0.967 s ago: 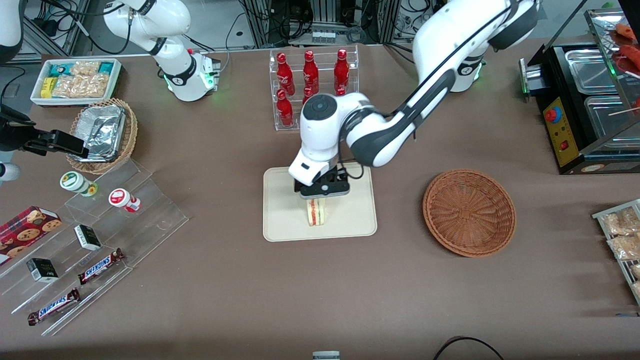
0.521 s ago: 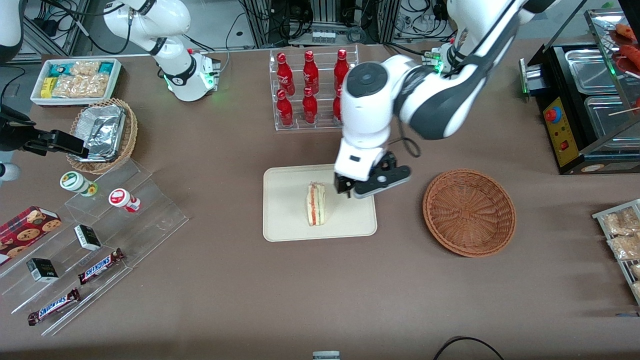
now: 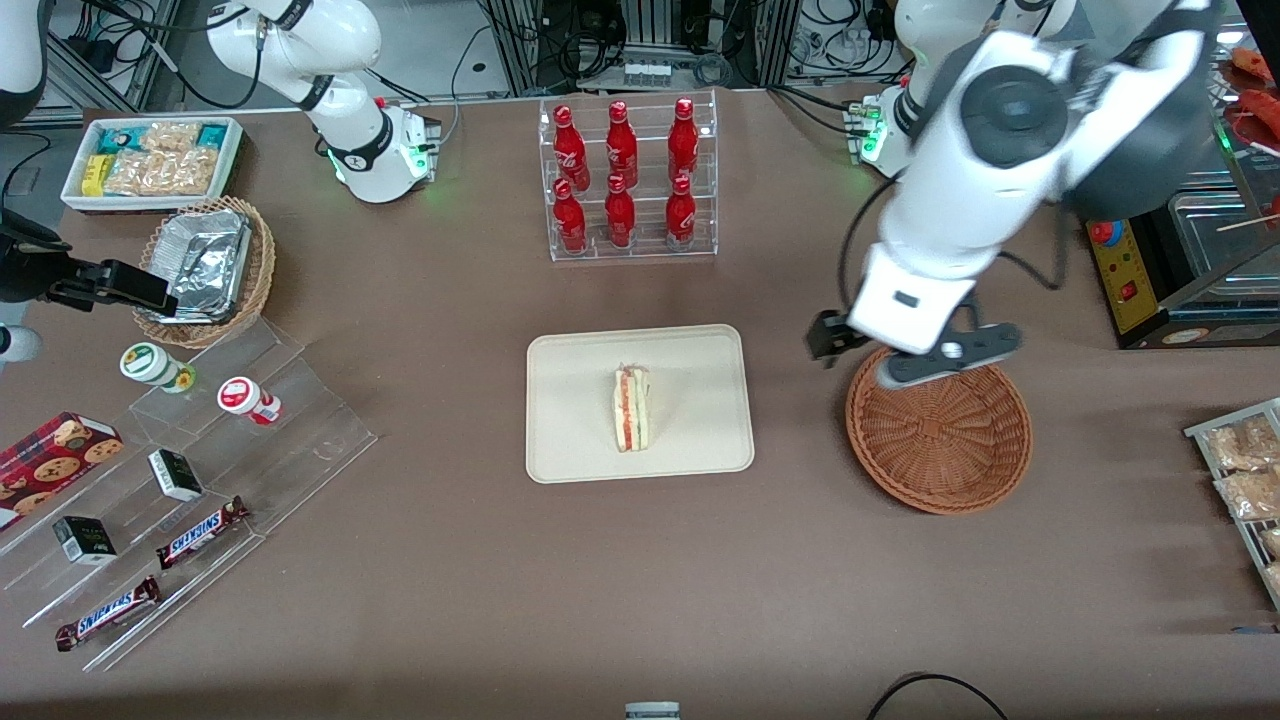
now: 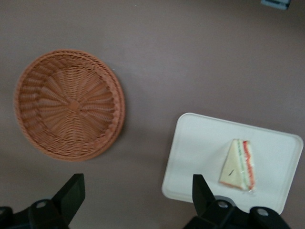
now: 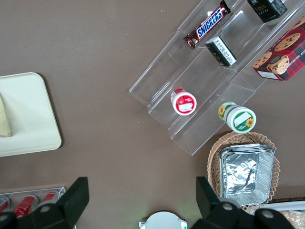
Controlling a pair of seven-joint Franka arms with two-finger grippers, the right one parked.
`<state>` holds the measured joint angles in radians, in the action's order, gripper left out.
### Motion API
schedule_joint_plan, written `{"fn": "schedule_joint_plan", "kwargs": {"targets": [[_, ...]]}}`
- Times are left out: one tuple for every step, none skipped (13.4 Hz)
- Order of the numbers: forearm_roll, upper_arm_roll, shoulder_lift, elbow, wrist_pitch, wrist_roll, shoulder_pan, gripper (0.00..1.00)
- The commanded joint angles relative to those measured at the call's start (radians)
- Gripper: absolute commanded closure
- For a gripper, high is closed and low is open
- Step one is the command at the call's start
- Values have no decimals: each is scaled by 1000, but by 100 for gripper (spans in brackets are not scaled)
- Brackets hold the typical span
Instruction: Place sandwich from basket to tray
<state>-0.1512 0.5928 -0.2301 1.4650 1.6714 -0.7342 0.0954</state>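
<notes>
The sandwich (image 3: 631, 409) (image 4: 238, 164) stands on its edge in the middle of the cream tray (image 3: 570, 440) (image 4: 200, 148), its pink and green filling showing. The reddish-brown basket (image 3: 940, 440) (image 4: 69, 102) sits on the table beside the tray, toward the working arm's end, with nothing in it. My gripper (image 3: 872, 352) (image 4: 136, 191) hangs high above the table between tray and basket, over the basket's rim. It is open, with nothing between its fingers (image 4: 71, 191).
A clear rack of red bottles (image 3: 625, 180) stands farther from the camera than the tray. A black food warmer (image 3: 1170, 200) and a rack of snack packs (image 3: 1245, 470) sit at the working arm's end. Acrylic steps with snacks (image 3: 190, 450) lie toward the parked arm's end.
My gripper rose from over the sandwich on the tray and swung away to above the basket's rim. The sandwich stays standing on the tray.
</notes>
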Motion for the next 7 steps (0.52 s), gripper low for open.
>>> {"fn": "schedule_joint_plan", "kwargs": {"targets": [[35,-28,75,40,-53,146,47,1],[56,-92,95,41,-64,200,35,1],[86,-158,118,47,-79,278,3,1],[100,-241,133,49,-113,364,-34,1],[113,-334,150,49,-140,450,-90,1],[128,-406,162,51,-147,499,-117,1],[143,-453,191,78,-153,551,-129,1]]}}
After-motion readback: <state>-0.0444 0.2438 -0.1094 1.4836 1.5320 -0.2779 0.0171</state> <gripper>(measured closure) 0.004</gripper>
